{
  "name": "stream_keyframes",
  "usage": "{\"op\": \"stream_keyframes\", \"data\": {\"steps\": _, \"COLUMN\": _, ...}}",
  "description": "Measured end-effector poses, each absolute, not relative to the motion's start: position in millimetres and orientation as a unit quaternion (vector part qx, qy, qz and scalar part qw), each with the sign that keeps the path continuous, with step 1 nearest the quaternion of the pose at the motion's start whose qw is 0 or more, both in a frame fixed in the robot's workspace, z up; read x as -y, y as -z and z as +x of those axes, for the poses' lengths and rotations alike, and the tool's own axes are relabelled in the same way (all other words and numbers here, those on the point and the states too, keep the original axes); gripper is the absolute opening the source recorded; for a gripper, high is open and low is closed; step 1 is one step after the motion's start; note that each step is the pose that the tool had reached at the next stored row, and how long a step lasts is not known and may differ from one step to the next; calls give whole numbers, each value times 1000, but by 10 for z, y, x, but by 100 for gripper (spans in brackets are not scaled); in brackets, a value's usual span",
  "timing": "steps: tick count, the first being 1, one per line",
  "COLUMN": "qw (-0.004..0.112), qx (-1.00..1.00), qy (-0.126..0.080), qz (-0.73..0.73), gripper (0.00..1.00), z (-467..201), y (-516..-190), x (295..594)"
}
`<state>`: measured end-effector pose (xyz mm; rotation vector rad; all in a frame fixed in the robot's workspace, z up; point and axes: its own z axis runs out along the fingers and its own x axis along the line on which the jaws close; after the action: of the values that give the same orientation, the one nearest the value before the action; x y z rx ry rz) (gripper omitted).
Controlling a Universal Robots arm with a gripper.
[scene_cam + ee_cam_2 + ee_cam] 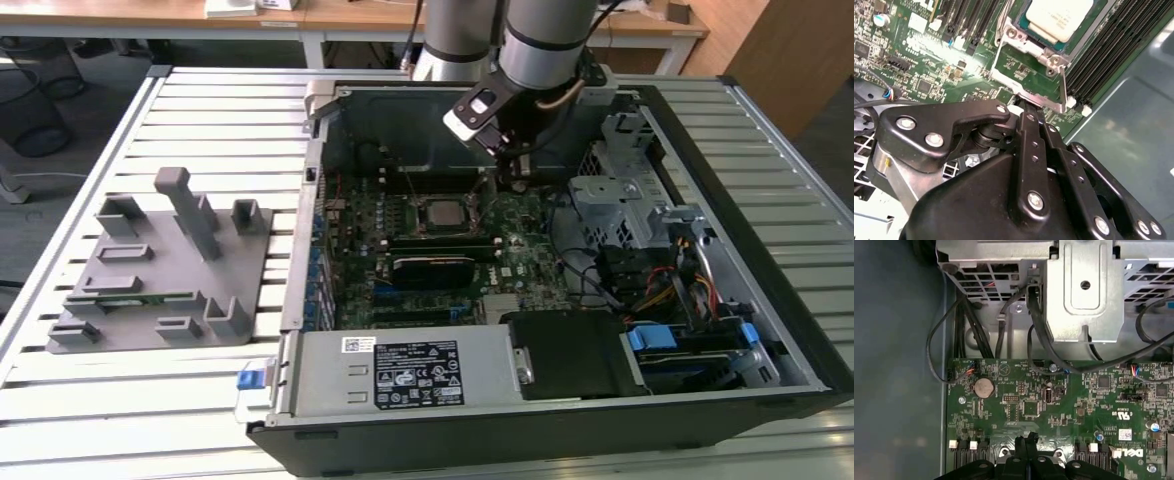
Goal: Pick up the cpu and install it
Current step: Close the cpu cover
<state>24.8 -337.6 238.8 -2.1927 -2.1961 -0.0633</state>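
Silver and pale-rimmed, the cpu (pixel 1059 17) lies flat in the socket frame (pixel 1026 70) on the green motherboard (pixel 1024 405), inside the open computer case (pixel 787 300). Judging by how it sits, it looks seated rather than waiting to be picked up. The 1 gripper (pixel 1025 106) hangs low over the board just beside the frame's metal edge, its 2 fingers pressed together with nothing visible between them. From the fingertips the chip lies straight ahead, across the frame. Seen from outside, it sits toward the exterior view's left of the gripper, near but apart. Being square, it has no long axis.
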Motion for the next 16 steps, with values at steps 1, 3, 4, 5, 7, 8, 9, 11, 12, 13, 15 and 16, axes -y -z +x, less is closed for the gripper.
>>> {"op": "stream_keyframes", "data": {"steps": 1, "qw": 19, "qx": 707, "qy": 20, "qz": -706, "gripper": 11, "z": 235, "y": -2388, "x": 3373}}
{"op": "stream_keyframes", "data": {"steps": 3, "qw": 19, "qx": 707, "qy": 20, "qz": -706, "gripper": 11, "z": 208, "y": -2388, "x": 3369}}
{"op": "stream_keyframes", "data": {"steps": 4, "qw": 19, "qx": 707, "qy": 20, "qz": -706, "gripper": 11, "z": 193, "y": -2388, "x": 3368}}
{"op": "stream_keyframes", "data": {"steps": 5, "qw": 19, "qx": 707, "qy": 20, "qz": -706, "gripper": 11, "z": 176, "y": -2388, "x": 3367}}
{"op": "stream_keyframes", "data": {"steps": 7, "qw": 19, "qx": 707, "qy": 20, "qz": -706, "gripper": 11, "z": 146, "y": -2388, "x": 3364}}
{"op": "stream_keyframes", "data": {"steps": 8, "qw": 19, "qx": 707, "qy": 20, "qz": -706, "gripper": 11, "z": 127, "y": -2388, "x": 3363}}
{"op": "stream_keyframes", "data": {"steps": 9, "qw": 19, "qx": 707, "qy": 20, "qz": -706, "gripper": 11, "z": 107, "y": -2388, "x": 3363}}
{"op": "stream_keyframes", "data": {"steps": 11, "qw": 19, "qx": 707, "qy": 20, "qz": -706, "gripper": 11, "z": 72, "y": -2388, "x": 3361}}
{"op": "stream_keyframes", "data": {"steps": 12, "qw": 19, "qx": 707, "qy": 20, "qz": -706, "gripper": 11, "z": 58, "y": -2388, "x": 3361}}
{"op": "stream_keyframes", "data": {"steps": 13, "qw": 19, "qx": 707, "qy": 20, "qz": -706, "gripper": 11, "z": 47, "y": -2388, "x": 3360}}
{"op": "stream_keyframes", "data": {"steps": 15, "qw": 19, "qx": 707, "qy": 20, "qz": -706, "gripper": 11, "z": 25, "y": -2388, "x": 3360}}
{"op": "stream_keyframes", "data": {"steps": 16, "qw": 19, "qx": 707, "qy": 20, "qz": -706, "gripper": 11, "z": 20, "y": -2388, "x": 3360}}
